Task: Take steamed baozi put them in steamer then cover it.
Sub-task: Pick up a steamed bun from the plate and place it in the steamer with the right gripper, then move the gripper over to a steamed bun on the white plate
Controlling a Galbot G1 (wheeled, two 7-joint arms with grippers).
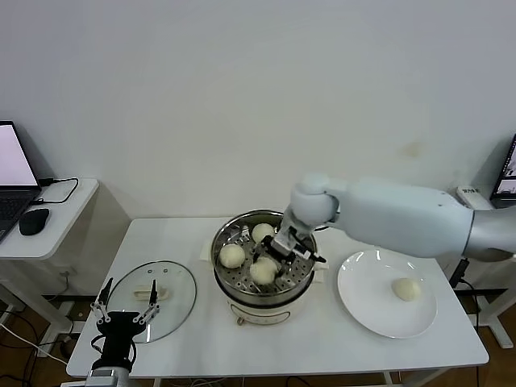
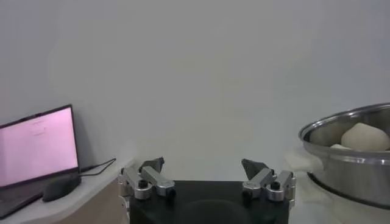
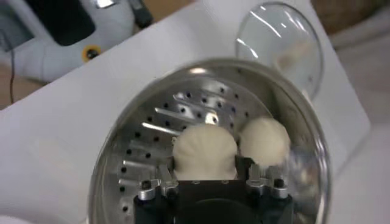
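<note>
The steamer stands mid-table on its white base. Three baozi show in it in the head view: one at the back, one on the left, one at the front. My right gripper reaches down into the basket; in the right wrist view its fingers press both sides of a baozi held just above the perforated floor, with another baozi beside it. A fourth baozi lies on the white plate. The cover lies flat to the left. My left gripper is open near the table's front left edge.
A side table at far left holds a laptop and a mouse. The left wrist view shows the steamer's wall and a baozi off to one side. The cover also shows in the right wrist view.
</note>
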